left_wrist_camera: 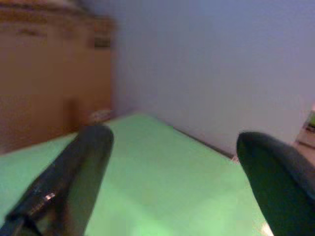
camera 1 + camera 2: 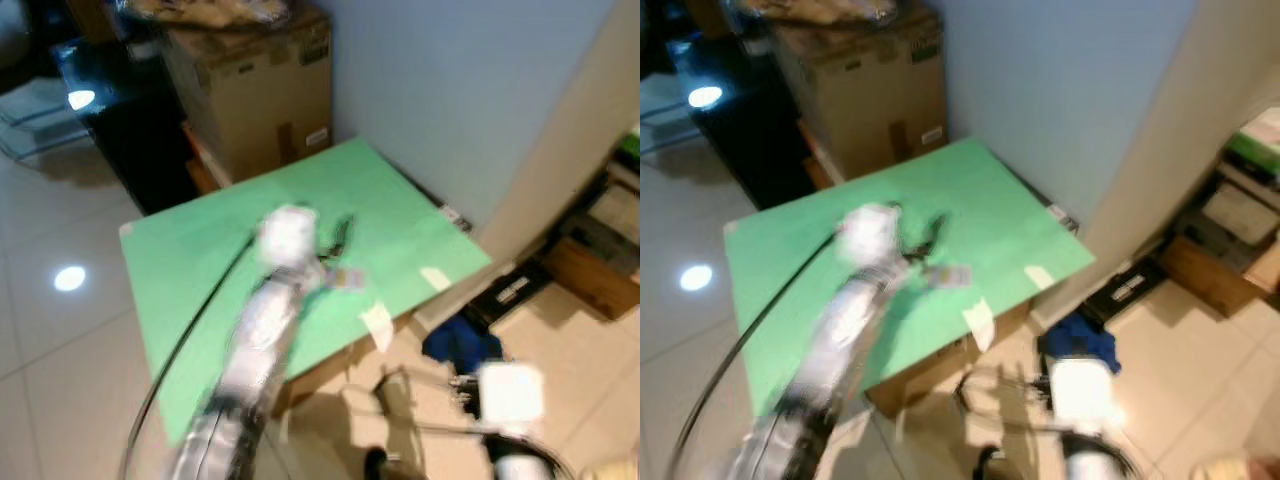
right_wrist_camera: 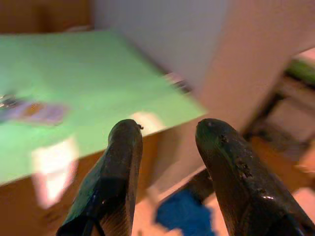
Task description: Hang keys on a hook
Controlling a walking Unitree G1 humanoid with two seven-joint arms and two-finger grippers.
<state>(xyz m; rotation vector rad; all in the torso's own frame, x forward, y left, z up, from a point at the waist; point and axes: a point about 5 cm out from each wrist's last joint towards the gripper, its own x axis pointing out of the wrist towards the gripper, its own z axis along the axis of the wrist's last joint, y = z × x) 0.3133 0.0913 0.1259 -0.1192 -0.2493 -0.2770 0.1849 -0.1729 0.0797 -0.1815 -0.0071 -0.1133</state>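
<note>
A small bunch of keys [image 2: 341, 278] with a purplish tag lies on the green tabletop [image 2: 200, 260], blurred in every view. My left arm reaches over the table, and its gripper [image 2: 339, 234] hovers just beyond the keys, toward the wall. In the left wrist view the two black fingers [image 1: 74, 172] stand wide apart over the green surface with nothing between them, so the left gripper [image 1: 172, 167] is open. My right gripper [image 3: 172, 162] hangs off the table's front right corner, open and empty, with the keys [image 3: 29, 110] off to one side.
A large cardboard box [image 2: 250, 90] and a black cabinet [image 2: 130, 120] stand behind the table. A pale wall [image 2: 450, 90] runs along its far right side. White paper tabs [image 2: 378, 325] hang at the front edge. Blue cloth [image 2: 462, 342] lies on the floor, shelves [image 2: 600, 250] at right.
</note>
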